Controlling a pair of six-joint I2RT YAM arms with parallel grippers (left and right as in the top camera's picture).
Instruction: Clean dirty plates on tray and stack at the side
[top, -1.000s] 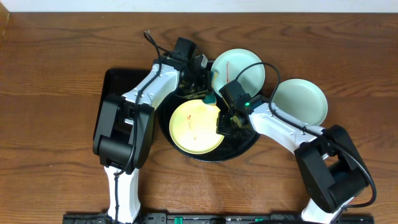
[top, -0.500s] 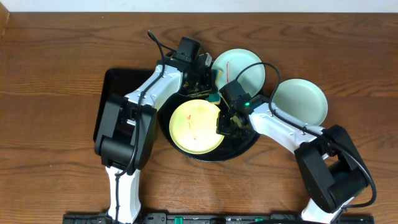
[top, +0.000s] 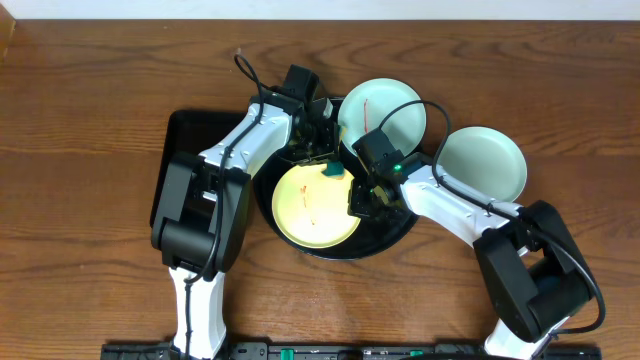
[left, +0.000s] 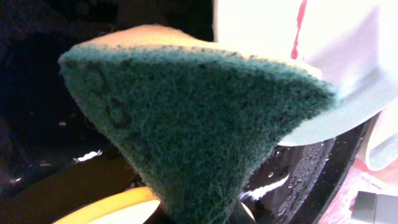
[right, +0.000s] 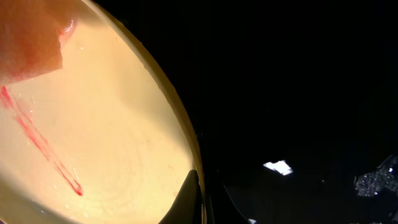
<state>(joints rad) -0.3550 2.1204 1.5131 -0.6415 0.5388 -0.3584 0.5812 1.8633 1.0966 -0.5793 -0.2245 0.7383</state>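
Note:
A pale yellow plate (top: 312, 205) with thin red smears lies on the round black tray (top: 400, 232). My left gripper (top: 328, 160) is shut on a green-and-yellow sponge (top: 334, 171) that rests at the plate's far rim. In the left wrist view the sponge (left: 199, 118) hides the fingers. My right gripper (top: 361, 200) is shut on the yellow plate's right rim (right: 186, 155), one dark finger (right: 189, 199) lying inside the plate. A mint plate (top: 385, 110) with a red smear sits at the tray's far edge. A second mint plate (top: 482, 165) lies on the table to the right.
A rectangular black tray (top: 183, 140) lies at the left, partly under my left arm. The tray's surface (right: 298, 93) is wet, with droplets. Both arms crowd over the tray's middle. Bare wooden table surrounds everything.
My left gripper has brought the sponge from the yellow plate's far rim a little nearer, just inside the rim. The right gripper and the plates have not moved.

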